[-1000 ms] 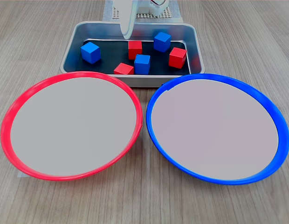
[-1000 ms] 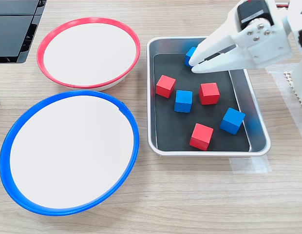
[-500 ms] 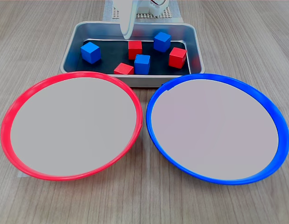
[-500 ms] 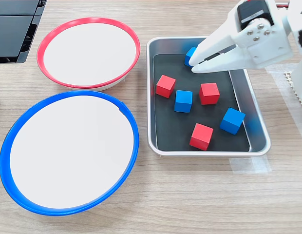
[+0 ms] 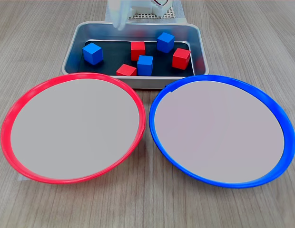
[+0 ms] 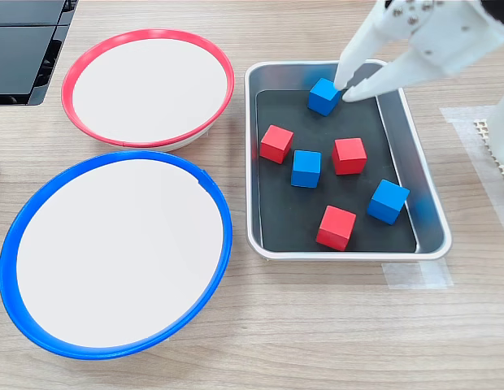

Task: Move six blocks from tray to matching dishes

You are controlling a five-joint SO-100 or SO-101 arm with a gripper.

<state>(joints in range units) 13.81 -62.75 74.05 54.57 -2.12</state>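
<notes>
We are finding all six blocks lying in the tray (image 6: 427, 223) on the desk (image 6: 317, 325): three red, three blue. The gripper (image 6: 347, 87) is hanging released over the tray's end toward the second exterior view's top, its jaws parted, just beside a blue block (image 6: 323, 96) and grasping nothing. The red-rimmed dish (image 5: 71, 85) and the blue-rimmed dish (image 5: 276, 114) are sitting bare, side by side, near the tray.

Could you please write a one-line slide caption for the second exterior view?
White gripper open above a metal tray holding three red and three blue blocks, beside empty red-rimmed and blue-rimmed dishes.
</notes>
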